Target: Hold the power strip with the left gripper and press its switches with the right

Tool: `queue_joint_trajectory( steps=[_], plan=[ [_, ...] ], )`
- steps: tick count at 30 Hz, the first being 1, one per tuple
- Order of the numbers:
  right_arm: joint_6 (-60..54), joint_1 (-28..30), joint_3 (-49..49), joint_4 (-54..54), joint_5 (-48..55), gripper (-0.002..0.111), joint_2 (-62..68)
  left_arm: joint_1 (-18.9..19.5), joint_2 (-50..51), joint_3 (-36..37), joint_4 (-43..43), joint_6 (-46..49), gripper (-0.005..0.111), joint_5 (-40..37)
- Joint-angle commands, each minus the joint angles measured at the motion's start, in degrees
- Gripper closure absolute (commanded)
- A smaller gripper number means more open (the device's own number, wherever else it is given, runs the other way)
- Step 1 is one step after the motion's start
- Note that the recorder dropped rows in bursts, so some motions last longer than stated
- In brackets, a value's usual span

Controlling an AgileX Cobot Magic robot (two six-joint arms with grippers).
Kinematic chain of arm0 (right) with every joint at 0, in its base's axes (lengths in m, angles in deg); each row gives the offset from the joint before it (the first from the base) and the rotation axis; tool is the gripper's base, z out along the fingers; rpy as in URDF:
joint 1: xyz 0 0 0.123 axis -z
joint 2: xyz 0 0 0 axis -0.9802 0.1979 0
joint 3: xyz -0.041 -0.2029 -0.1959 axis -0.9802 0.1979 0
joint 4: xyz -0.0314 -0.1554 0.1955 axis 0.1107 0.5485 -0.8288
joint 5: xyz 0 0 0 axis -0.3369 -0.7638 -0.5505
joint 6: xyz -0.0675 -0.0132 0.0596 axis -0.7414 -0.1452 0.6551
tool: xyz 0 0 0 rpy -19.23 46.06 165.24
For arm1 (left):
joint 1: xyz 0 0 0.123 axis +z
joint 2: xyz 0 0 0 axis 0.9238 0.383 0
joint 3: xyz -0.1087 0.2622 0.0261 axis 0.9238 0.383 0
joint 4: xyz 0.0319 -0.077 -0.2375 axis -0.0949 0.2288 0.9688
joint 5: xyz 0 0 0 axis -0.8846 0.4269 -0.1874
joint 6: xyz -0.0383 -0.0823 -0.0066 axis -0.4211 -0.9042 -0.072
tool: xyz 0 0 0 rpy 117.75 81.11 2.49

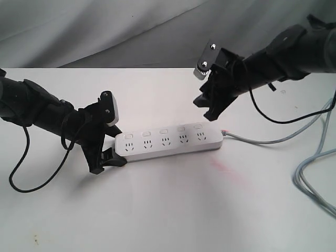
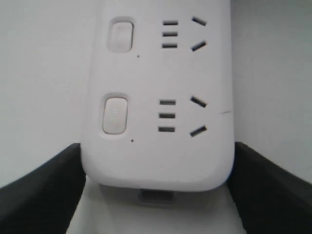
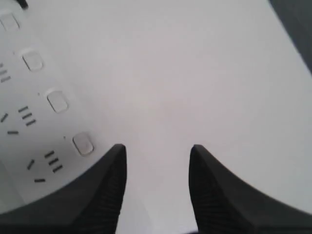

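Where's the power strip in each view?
Exterior: the power strip lies across the middle, its left end between the fingers of the left gripper.
Left wrist: its rounded end fills the centre, two switches showing.
Right wrist: it runs along the picture's left side, four switches showing.
Shared landmark: the row of switches along one long edge.

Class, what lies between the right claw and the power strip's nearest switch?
Nothing. In the exterior view the right claw hangs apart from the end switch of the power strip, and only bare white table shows through the gap.
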Motion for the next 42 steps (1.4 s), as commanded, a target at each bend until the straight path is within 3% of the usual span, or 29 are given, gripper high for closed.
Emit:
queue_joint_trajectory(
  steps=[1, 7, 18, 24, 30, 42],
  plan=[
    [3.1, -0.9, 0.6, -0.2, 1.4, 0.069, -6.4, -0.4, 0.0, -0.1, -0.5, 0.0, 0.041, 0.1],
    [9.1, -0.9, 7.7, -0.1, 0.3, 0.069, -18.0, -0.4, 0.0, -0.1, -0.5, 0.0, 0.041, 0.1],
    [11.1, -3.1, 32.8, 0.8, -6.9, 0.071, -46.0, -0.4, 0.0, -0.1, -0.5, 0.0, 0.041, 0.1],
    [11.2, -3.1, 43.0, -0.1, -7.2, 0.086, -57.9, -0.4, 0.0, -0.1, -0.5, 0.0, 0.041, 0.1],
    [11.2, -3.1, 48.3, -1.4, -6.0, 0.108, -62.9, -0.4, 0.0, -0.1, -0.5, 0.0, 0.041, 0.1],
    [12.2, -3.1, 49.8, -6.4, -5.3, 0.108, -63.1, -0.4, 0.0, -0.1, -0.5, 0.0, 0.041, 0.0]
  ],
)
